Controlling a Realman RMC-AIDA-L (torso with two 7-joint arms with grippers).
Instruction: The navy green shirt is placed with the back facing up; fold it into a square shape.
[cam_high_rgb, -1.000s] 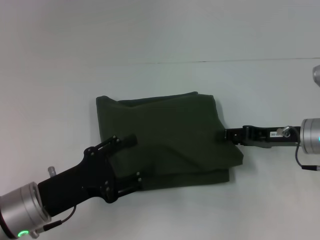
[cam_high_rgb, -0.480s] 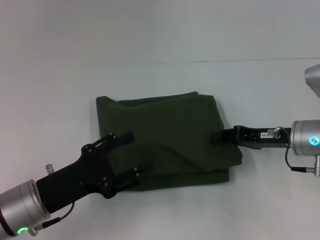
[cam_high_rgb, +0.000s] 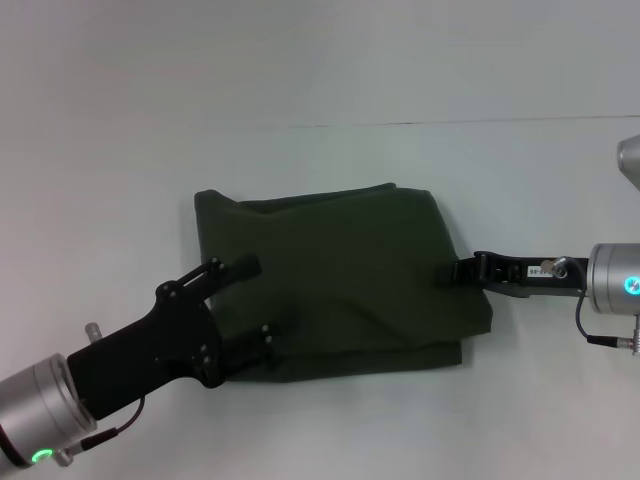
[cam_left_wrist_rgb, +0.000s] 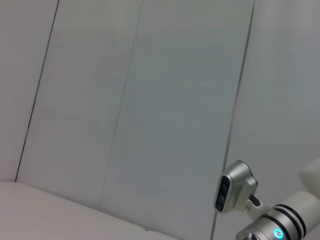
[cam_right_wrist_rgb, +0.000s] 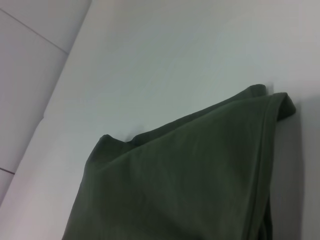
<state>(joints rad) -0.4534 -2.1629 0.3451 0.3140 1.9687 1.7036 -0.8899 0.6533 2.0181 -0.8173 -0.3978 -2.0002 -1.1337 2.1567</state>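
- navy green shirt (cam_high_rgb: 335, 280) lies folded into a rough rectangle at the middle of the head view, flat on the table (cam_high_rgb: 330, 420)
- left gripper (cam_high_rgb: 252, 300), lower left of frame, fingers spread over the shirt's left edge, probably to let go or to press the fold flat
- right gripper (cam_high_rgb: 458, 271), right of frame, at the shirt's right edge; can't tell if it pinches cloth
- table plain white, pale panelled wall (cam_left_wrist_rgb: 125, 100) behind
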